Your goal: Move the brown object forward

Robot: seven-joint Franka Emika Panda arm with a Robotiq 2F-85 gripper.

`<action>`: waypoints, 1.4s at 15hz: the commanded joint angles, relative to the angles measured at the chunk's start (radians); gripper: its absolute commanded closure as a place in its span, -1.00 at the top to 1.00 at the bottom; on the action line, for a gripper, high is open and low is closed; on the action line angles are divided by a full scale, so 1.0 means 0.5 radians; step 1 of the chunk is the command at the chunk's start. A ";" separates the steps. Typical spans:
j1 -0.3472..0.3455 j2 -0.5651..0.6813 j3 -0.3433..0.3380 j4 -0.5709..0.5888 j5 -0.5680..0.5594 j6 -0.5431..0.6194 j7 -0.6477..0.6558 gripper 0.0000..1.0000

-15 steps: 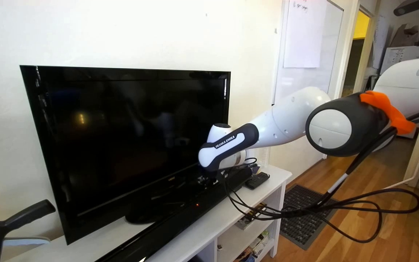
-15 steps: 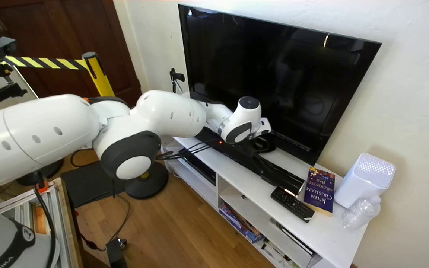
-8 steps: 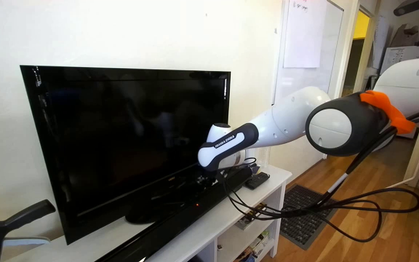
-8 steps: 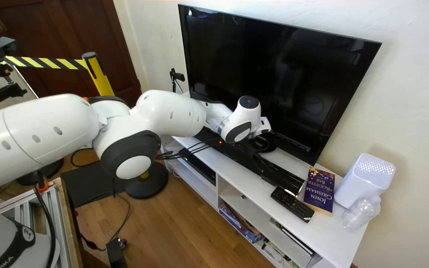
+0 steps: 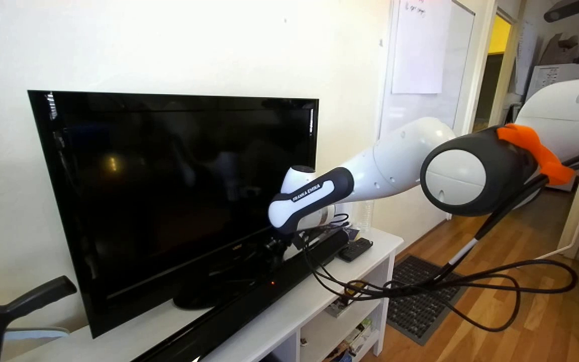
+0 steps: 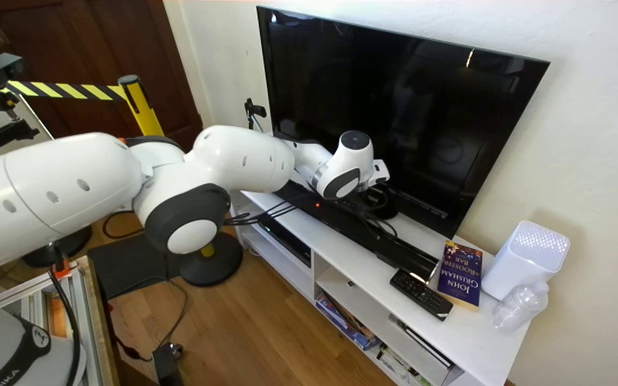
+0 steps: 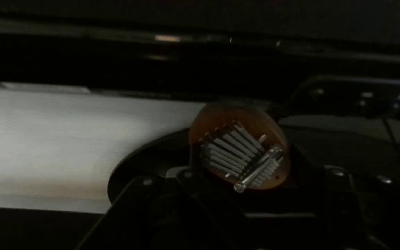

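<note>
The brown object (image 7: pixel 217 116) is a small reddish-brown rounded wooden piece with a fan of metal tines and a metal bar, like a thumb piano. It shows in the wrist view between the two dark fingers of my gripper (image 7: pixel 240 152), one against each side. The gripper looks shut on it, though the fingers are very dark. Behind it in the wrist view is the round black TV base (image 7: pixel 144 159). In an exterior view the gripper (image 5: pixel 275 251) hangs below the wrist, near the TV base. The brown object is hidden in both exterior views.
A large black TV (image 6: pixel 395 107) stands on the white stand (image 6: pixel 368 284) close to the gripper. A long black speaker bar (image 6: pixel 341 220) lies along the front. A remote (image 6: pixel 421 294), a book (image 6: pixel 459 273), a white box (image 6: pixel 526 257) and a bottle (image 6: pixel 521 306) stand at one end.
The arm and wrist have risen a little and shifted slightly left in both exterior views, mostly in the last half second. The cables moved with them.
</note>
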 commanded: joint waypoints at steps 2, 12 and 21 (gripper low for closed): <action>0.042 0.030 -0.015 0.161 0.016 -0.066 -0.032 -0.21; 0.123 -0.079 -0.191 0.314 -0.091 -0.337 0.031 -0.21; 0.126 -0.221 -0.707 0.200 -0.132 -0.290 0.657 -0.21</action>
